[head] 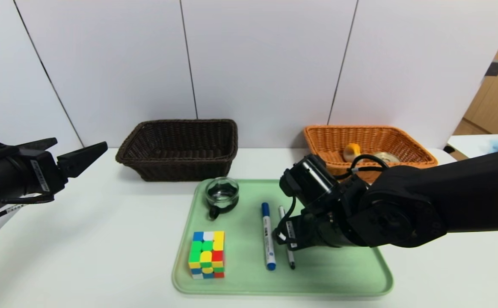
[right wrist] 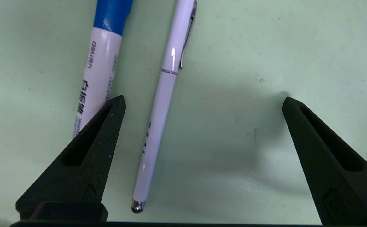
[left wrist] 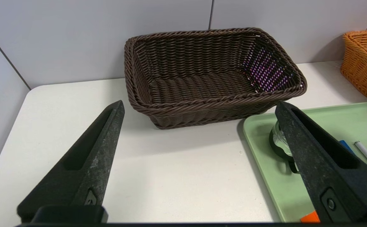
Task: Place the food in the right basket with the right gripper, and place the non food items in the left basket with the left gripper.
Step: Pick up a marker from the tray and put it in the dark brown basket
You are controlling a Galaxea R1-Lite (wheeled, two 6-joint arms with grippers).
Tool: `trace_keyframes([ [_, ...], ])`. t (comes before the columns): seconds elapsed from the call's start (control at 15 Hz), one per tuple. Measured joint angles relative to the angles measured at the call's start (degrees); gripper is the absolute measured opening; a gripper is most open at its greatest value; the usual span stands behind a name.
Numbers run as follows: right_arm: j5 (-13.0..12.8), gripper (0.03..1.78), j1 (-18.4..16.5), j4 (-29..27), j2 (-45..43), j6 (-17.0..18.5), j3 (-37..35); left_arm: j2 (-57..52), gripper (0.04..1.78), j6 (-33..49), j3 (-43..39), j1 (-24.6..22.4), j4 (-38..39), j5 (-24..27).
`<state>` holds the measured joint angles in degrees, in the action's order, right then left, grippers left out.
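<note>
On the green tray (head: 339,273) lie a multicoloured cube (head: 206,254), a clear glass cup (head: 222,192) with a black handle, a blue-capped white marker (head: 268,237) and a thin white pen (right wrist: 163,104). My right gripper (right wrist: 202,98) hangs open just above the tray, pointing down; the pen lies between its fingers near one side, untouched, and the marker (right wrist: 100,72) lies just outside. The orange basket (head: 407,141) holds the cream bun (head: 352,152) and the tin can (head: 383,157). The dark brown basket (head: 176,164) holds nothing. My left gripper (left wrist: 200,102) hovers open at the table's left, holding nothing.
Both baskets stand against the white wall at the back of the white table (head: 82,248). The right arm (head: 403,209) reaches over the tray's right half and partly covers the orange basket's front. Wooden cabinets (head: 497,90) stand far right.
</note>
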<state>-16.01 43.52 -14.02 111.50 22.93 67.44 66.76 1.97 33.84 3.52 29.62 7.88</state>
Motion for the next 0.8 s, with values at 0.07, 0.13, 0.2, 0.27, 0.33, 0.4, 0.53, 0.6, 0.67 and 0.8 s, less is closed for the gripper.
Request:
trace_keyframes([
  [0.07,0.0,1.7,0.0,0.1,0.2,0.0,-0.2,0.0,1.69,0.0,0.0,0.0,0.0,0.0],
  [0.13,-0.1,1.7,0.1,0.1,0.2,0.1,-0.2,0.0,1.69,0.0,0.0,0.0,0.0,0.0],
  [0.2,-0.1,1.7,0.1,-0.1,0.3,0.2,-0.3,0.0,1.69,0.0,0.0,0.0,0.0,0.0],
  [0.27,-0.1,1.7,0.2,-0.3,0.2,0.2,-0.5,0.0,1.69,0.0,0.0,0.0,0.0,0.0],
  [0.33,-0.1,1.7,0.2,-0.3,0.2,0.2,-0.6,0.0,1.69,0.0,0.0,0.0,0.0,0.1],
  [0.4,-0.3,1.7,0.2,-0.2,0.2,0.2,-0.7,0.0,1.69,0.0,0.0,0.0,0.0,0.1],
  [0.53,-1.6,1.7,0.2,0.1,0.2,0.4,-1.3,0.0,1.69,0.0,0.0,0.0,0.0,0.1],
  [0.6,-1.8,1.56,0.3,0.2,0.2,0.4,-1.7,0.0,1.69,0.0,0.0,0.0,0.0,0.1],
  [0.67,-1.8,1.4,0.4,0.6,0.2,0.2,-2.1,0.0,1.69,0.0,0.0,0.0,0.0,0.0],
  [0.8,-1.7,1.13,0.4,0.9,0.2,0.0,-2.3,0.0,1.69,0.0,-0.1,0.0,0.0,0.0],
])
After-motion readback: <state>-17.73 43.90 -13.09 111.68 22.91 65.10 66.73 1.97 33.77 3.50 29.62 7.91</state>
